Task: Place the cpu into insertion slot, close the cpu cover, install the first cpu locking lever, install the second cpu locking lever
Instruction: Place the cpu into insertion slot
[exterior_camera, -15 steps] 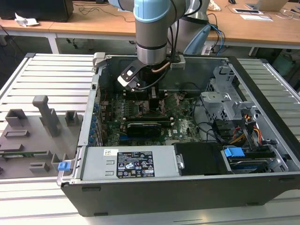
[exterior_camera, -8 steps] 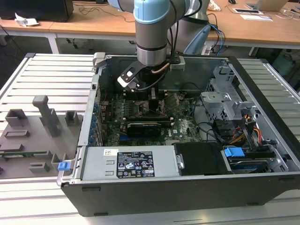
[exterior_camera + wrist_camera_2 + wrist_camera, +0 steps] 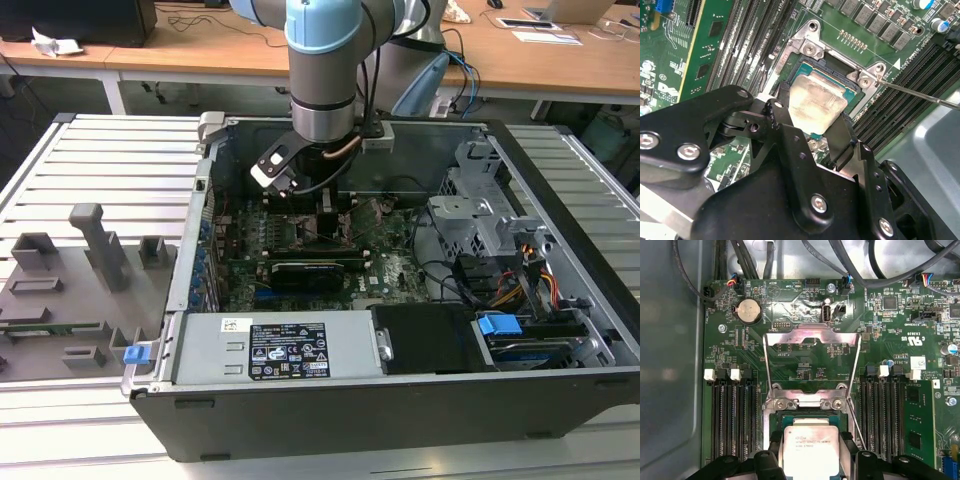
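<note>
Two black fingers (image 3: 782, 102) of the pincer (image 3: 815, 104) were pinching the cpu (image 3: 817, 107) by its opposite edges, right over the insertion slot (image 3: 825, 75); both wrist views showed this. Whether the chip was already seated on the pin field or hung just above it I could not tell, as the angle was too oblique. The cpu cover (image 3: 812, 334) stood swung open beyond the slot, its cut-out frame raised off the motherboard (image 3: 790, 300). A thin wire locking lever (image 3: 920, 93) stuck out unlatched beside the socket. In the exterior view the arm reached down at the upper middle of the frame into the open computer case (image 3: 300, 400), which rested on the slatted tabletop (image 3: 100, 150).

The chip looked light, stiff and flat, with a smooth metal lid that would likely be slippery. A grip on the edges with a modest squeeze suited it. Its underside contacts and the slot's pins were probably the fragile parts, so it would tolerate no sliding, tilting or hard pressing against them.
</note>
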`<state>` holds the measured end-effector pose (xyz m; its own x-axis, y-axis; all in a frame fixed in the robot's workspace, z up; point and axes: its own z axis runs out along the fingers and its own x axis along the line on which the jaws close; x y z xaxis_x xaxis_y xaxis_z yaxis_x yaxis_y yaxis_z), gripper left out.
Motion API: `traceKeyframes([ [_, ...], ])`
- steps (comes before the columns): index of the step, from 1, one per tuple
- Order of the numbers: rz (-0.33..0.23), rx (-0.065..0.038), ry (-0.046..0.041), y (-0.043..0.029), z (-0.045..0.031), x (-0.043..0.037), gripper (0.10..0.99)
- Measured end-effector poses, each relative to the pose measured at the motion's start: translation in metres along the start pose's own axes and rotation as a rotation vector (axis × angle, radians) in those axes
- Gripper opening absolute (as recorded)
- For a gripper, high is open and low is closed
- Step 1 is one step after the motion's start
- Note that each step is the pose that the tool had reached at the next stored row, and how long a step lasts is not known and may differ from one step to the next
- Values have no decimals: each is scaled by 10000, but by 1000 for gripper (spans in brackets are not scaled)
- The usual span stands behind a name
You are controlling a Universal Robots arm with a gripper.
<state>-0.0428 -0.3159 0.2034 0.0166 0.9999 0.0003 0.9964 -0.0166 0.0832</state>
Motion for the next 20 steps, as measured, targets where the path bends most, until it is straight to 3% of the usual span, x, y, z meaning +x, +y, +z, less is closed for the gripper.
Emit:
traceKeyframes([
  [5,0,0,1,-1,12,4,533],
  [8,1,0,8,-2,23,8,612],
  [14,8,1,91,-3,35,17,612],
  [16,7,3,92,-3,35,16,529],
  [20,3,0,65,0,14,16,529],
])
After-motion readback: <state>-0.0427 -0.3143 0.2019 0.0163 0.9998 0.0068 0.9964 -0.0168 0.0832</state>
